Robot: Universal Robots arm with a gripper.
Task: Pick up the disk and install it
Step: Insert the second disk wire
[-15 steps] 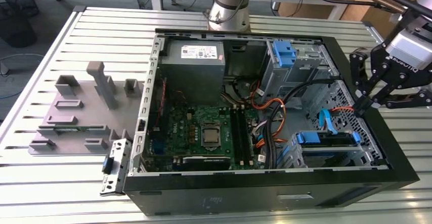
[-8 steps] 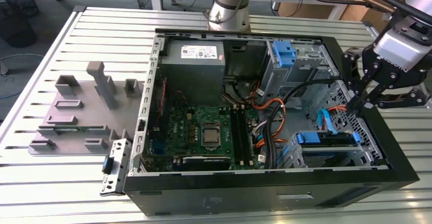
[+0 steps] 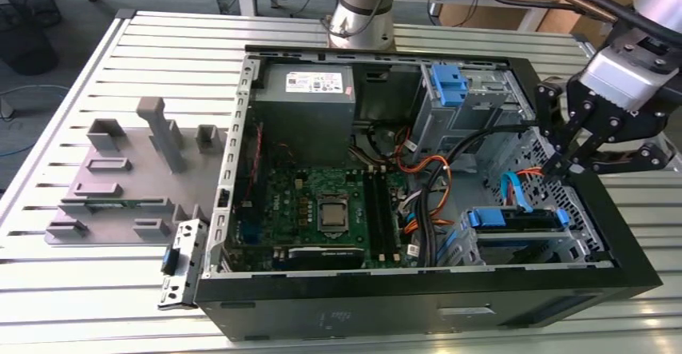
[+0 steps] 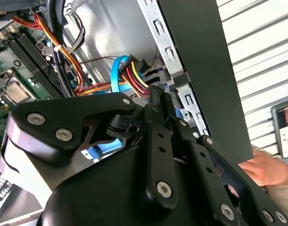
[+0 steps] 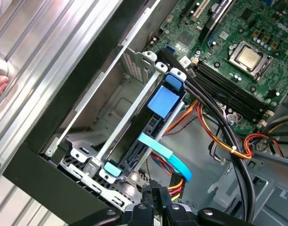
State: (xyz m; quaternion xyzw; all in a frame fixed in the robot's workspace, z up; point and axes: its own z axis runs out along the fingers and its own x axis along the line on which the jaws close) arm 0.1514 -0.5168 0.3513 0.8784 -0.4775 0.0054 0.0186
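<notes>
The gripper [image 3: 563, 165] is hanging over the computer case [image 3: 596, 210], fingers pinched together on a cable, pointing down. The disk [image 3: 516, 219] is sitting in its bay, at five o'clock inside the case.

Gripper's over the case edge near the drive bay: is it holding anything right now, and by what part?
A cable is held. The gripper hangs above the case's edge with the cable between its jaws. The disk sits in the drive cage, apart from the gripper.
</notes>
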